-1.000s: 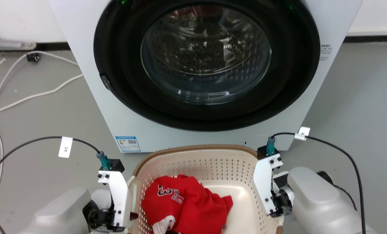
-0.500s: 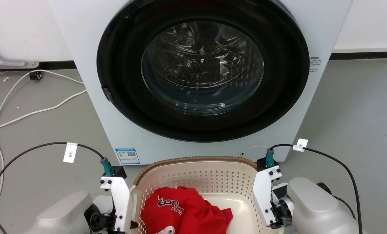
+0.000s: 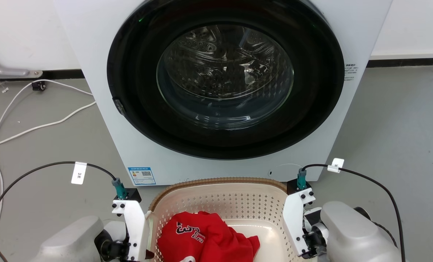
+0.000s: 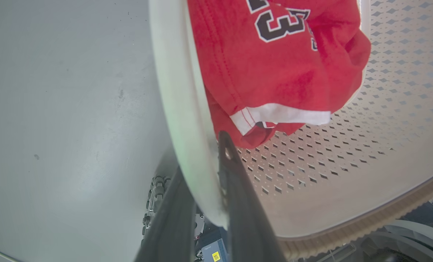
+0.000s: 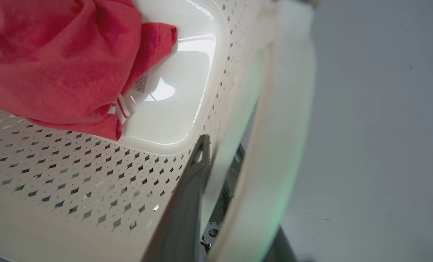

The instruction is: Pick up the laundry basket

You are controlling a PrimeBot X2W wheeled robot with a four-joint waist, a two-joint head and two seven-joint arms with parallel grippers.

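Observation:
The laundry basket (image 3: 216,198), cream perforated plastic with a brown woven rim, sits low in the head view between my two arms. A red shirt (image 3: 205,236) with number print lies inside it. My left gripper (image 4: 201,160) is shut on the basket's white left handle (image 4: 176,91), one dark finger on each side. In the head view, the left gripper (image 3: 148,252) is at the basket's left wall. My right gripper (image 5: 238,174) is shut on the white right handle (image 5: 274,127), one finger against the perforated wall. Whether the basket rests on the floor cannot be told.
A white front-loading washing machine (image 3: 103,127) with its round dark door (image 3: 225,78) shut stands directly behind the basket. White cables (image 3: 38,125) lie on the grey floor at the left. Black cables (image 3: 38,167) arc from both wrists. Open grey floor (image 3: 401,127) lies to the right.
The whole picture has shifted downward, so the camera has moved. Both grippers keep their hold on the basket's handles, and the shirt lies as before.

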